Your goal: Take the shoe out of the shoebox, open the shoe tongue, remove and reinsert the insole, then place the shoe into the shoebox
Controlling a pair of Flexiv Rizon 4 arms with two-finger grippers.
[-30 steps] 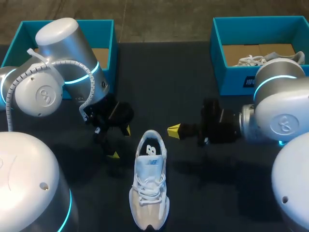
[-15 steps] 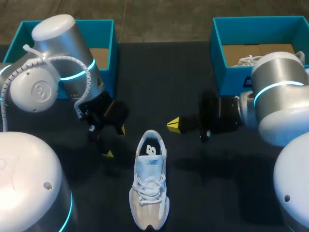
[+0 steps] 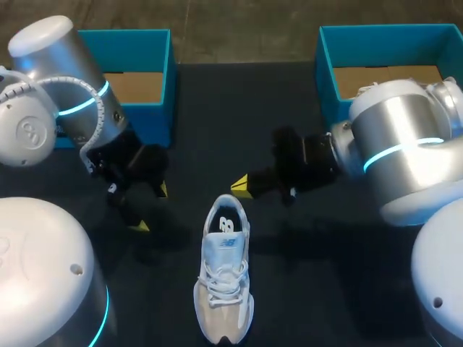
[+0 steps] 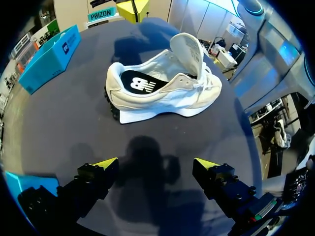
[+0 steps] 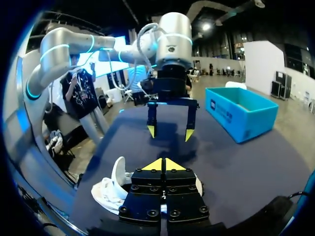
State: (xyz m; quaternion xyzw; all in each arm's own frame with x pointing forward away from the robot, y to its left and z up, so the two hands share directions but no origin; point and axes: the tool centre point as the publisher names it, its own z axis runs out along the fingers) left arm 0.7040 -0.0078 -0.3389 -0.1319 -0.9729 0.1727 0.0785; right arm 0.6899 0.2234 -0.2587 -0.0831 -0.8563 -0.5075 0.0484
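White shoe (image 3: 224, 271) lies at 6 o'clock on the dark worktop (image 3: 325, 289), toe towards the robot, tongue lifted, outside the left shoebox (image 3: 168, 79) and right shoebox (image 3: 325, 72). Left fingers (image 3: 139, 225) hang released and empty at its 10 o'clock. Right fingers (image 3: 242, 186) are clenched on nothing, just past the heel at 12 o'clock.

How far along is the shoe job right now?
Done: shoe is out on the table, tongue lifted. In hand: nothing; left gripper open beside it, right gripper shut, empty, by the heel. Left: the insole lies inside, so apparently pulling and reinserting it, then repacking.
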